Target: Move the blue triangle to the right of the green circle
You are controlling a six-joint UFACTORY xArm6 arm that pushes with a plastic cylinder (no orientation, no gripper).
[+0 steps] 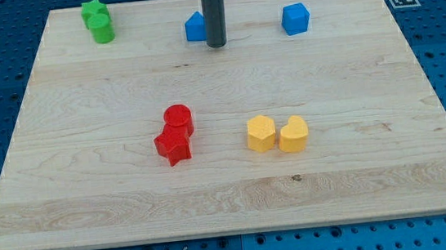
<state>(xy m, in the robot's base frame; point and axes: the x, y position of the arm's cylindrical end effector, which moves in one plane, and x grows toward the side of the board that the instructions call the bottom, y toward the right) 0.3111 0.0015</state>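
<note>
The blue triangle [195, 27] sits near the view's top, a little left of centre, partly hidden by my rod. My tip [216, 44] rests on the board right against the triangle's right side. The green circle [102, 29] stands at the view's top left, touching a green star [94, 10] just above it. The triangle lies well to the right of the green circle, with bare board between them.
A blue cube [296, 19] sits at the top right. A red circle [178, 118] and a red star [173, 145] touch near the middle. Two yellow blocks [261, 133] [294, 134] stand side by side right of them. The wooden board [93, 220] lies on a blue pegboard.
</note>
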